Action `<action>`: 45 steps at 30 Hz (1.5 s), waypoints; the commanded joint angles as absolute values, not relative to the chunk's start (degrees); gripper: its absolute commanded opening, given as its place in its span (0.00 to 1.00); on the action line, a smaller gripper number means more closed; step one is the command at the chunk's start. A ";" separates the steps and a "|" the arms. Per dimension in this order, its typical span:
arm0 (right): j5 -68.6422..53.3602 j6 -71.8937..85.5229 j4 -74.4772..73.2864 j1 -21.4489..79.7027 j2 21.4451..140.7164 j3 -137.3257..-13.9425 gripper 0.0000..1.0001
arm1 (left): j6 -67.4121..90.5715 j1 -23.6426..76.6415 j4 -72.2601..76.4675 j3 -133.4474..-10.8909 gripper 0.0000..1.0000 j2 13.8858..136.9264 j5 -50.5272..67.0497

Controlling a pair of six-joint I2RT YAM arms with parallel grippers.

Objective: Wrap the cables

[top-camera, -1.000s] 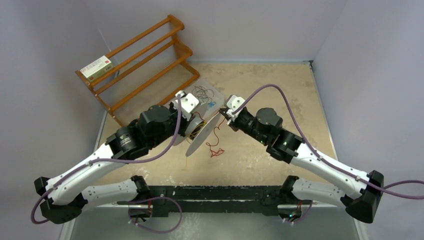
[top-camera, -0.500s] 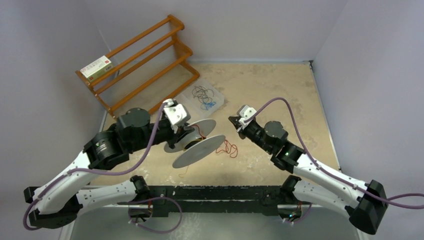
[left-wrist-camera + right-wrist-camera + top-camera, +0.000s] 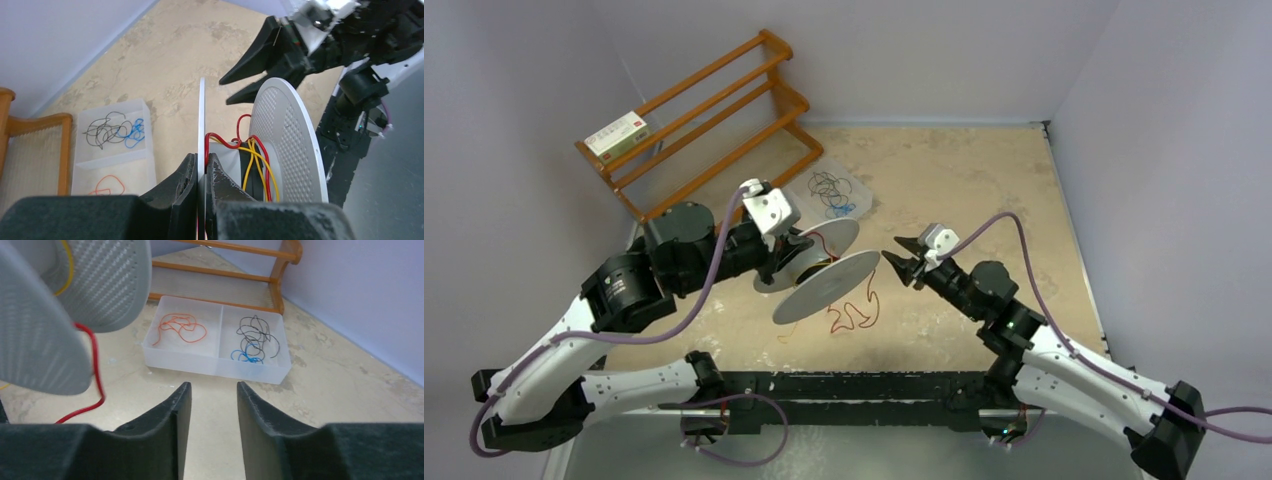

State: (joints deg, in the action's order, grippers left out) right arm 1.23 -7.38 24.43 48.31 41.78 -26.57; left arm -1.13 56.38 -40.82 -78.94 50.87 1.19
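Here the left gripper point(image 3: 201, 170) clamped one flange of the spool point(image 3: 827, 285), while the right gripper point(image 3: 902, 262) hung open and empty beside it. The red cable point(image 3: 97, 371) trailed off the hub toward the bench's near edge. It was probably best caught close to the spool and fed taut.

Bare table point(image 3: 320, 385) between right hand point(image 3: 214, 386) and tray point(image 3: 180, 359), spool point(image 3: 45, 340) crowding the left (red cable point(image 3: 96, 365) dangling), rack point(image 3: 220, 272) behind.

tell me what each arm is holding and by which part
The left gripper holds the cable spool, fingers shut on the rim of one flange. The right gripper is open and holds nothing.
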 commanded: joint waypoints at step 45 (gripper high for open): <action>-0.04 10.10 80.52 48.35 61.33 -13.34 0.93 | 13.62 56.38 -28.62 -104.16 0.00 58.75 -15.09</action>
State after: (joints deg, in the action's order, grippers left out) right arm 0.45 10.46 69.08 48.34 57.95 -9.82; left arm 11.60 56.38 -36.45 -100.95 58.92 -14.00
